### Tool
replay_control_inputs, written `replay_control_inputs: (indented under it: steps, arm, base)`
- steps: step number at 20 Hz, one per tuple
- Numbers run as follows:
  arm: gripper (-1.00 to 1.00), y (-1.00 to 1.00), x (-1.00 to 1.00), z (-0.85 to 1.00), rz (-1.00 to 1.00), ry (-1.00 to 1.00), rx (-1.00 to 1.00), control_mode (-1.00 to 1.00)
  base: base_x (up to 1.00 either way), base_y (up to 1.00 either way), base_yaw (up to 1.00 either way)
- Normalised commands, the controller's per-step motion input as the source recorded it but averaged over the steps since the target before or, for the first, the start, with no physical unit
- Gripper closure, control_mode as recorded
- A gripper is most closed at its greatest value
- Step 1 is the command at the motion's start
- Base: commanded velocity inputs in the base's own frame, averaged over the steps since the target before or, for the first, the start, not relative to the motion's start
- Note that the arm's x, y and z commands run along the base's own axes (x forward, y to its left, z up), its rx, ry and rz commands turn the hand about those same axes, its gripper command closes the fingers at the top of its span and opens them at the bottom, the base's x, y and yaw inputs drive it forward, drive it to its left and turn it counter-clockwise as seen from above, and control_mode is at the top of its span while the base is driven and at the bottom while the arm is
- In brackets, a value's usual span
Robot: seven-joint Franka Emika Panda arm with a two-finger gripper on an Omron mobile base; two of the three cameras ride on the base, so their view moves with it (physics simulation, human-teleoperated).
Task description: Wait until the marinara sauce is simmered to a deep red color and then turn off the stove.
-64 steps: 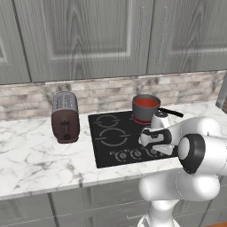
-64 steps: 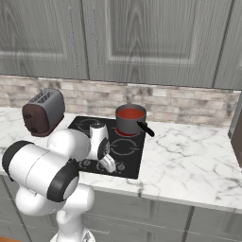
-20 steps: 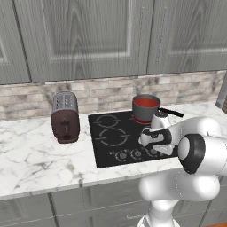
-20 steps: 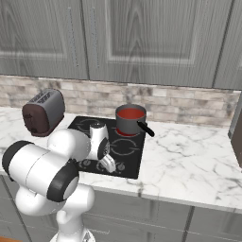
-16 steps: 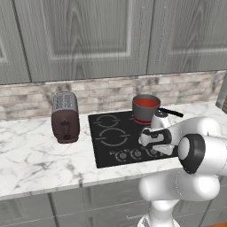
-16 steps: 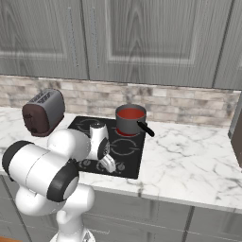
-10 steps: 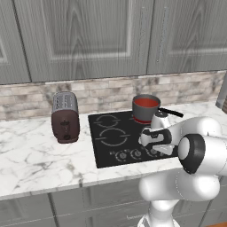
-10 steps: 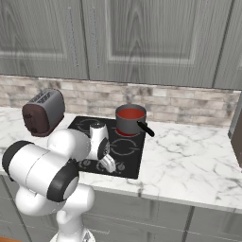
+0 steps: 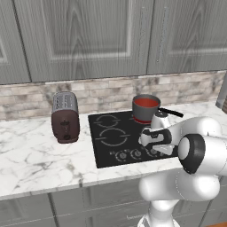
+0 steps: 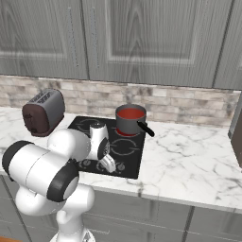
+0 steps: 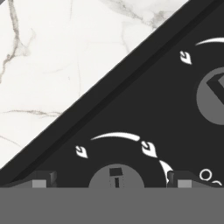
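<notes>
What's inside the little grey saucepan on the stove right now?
The saucepan holds smooth red marinara sauce, filling it near the rim. Anything beneath the sauce surface is covered from view.

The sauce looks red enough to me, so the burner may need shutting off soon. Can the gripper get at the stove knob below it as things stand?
Probably yes. The gripper is open, its fingertips flanking a stove knob with nothing between them.

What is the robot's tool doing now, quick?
Tool: open, holding nothing, poised around a stove knob.
</notes>
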Motion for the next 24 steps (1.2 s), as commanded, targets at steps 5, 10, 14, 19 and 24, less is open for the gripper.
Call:
replay_control_inputs:
  steps: [5, 10, 14, 19, 24]
  arm:
    - [-1.00, 0.00, 0.00, 0.00, 0.00, 0.00, 0.00, -1.00]
    - [-1.00, 0.00, 0.00, 0.00, 0.00, 0.00, 0.00, -1.00]
    - [-1.00, 0.00, 0.00, 0.00, 0.00, 0.00, 0.00, -1.00]
    - [-1.00, 0.00, 0.00, 0.00, 0.00, 0.00, 0.00, -1.00]
    - [-1.00, 0.00, 0.00, 0.00, 0.00, 0.00, 0.00, -1.00]
  base:
    - [0.00, 0.00, 0.00]
    - [0.00, 0.00, 0.00]
    - [0.00, 0.00, 0.00]
    - [0.00, 0.00, 0.00]
    - [0.00, 0.00, 0.00]
